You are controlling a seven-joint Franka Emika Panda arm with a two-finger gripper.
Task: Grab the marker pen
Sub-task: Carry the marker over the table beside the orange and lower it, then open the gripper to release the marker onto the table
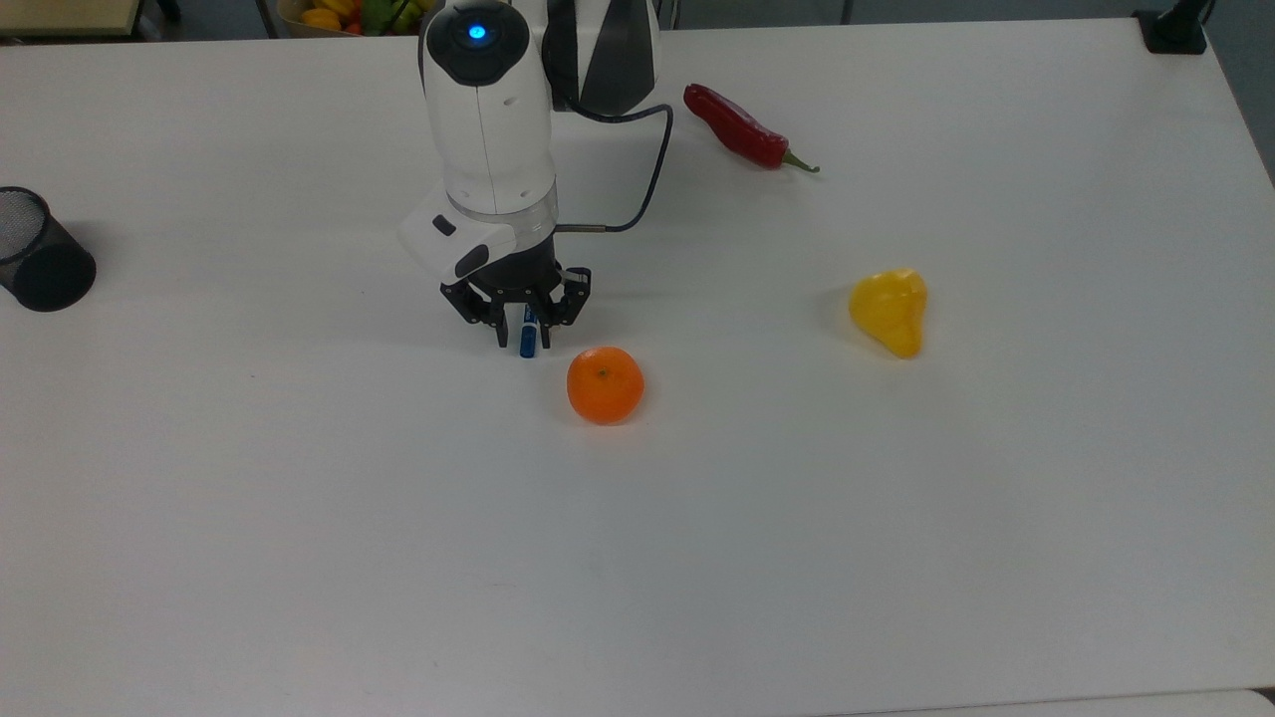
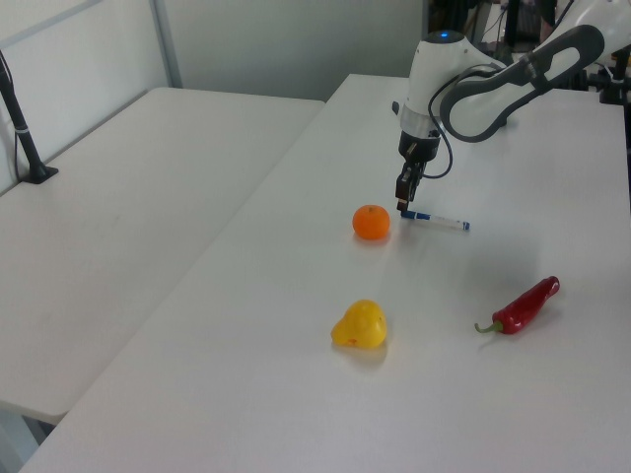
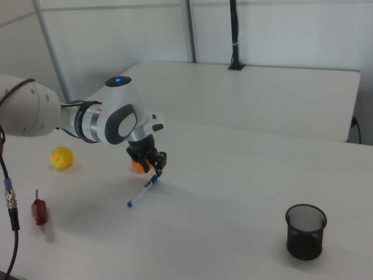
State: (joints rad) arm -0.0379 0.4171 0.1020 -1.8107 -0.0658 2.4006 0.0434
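White table (image 1: 299,558), one marker pen (image 2: 435,220)

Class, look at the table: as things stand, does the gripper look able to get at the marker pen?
Probably yes. The gripper is already down at one end of the marker pen, which lies flat on the white table. The orange sits close by but apart from the pen, so it doesn't block the way.

This looks like a robotics lab. A white robot arm (image 2: 473,79) is mounted at the far edge of a plain white table (image 1: 697,548), with a second bare white table (image 2: 118,227) beside it, pale partition walls (image 3: 116,41) around, and a black clamped pole (image 2: 22,128) at the table's edge.
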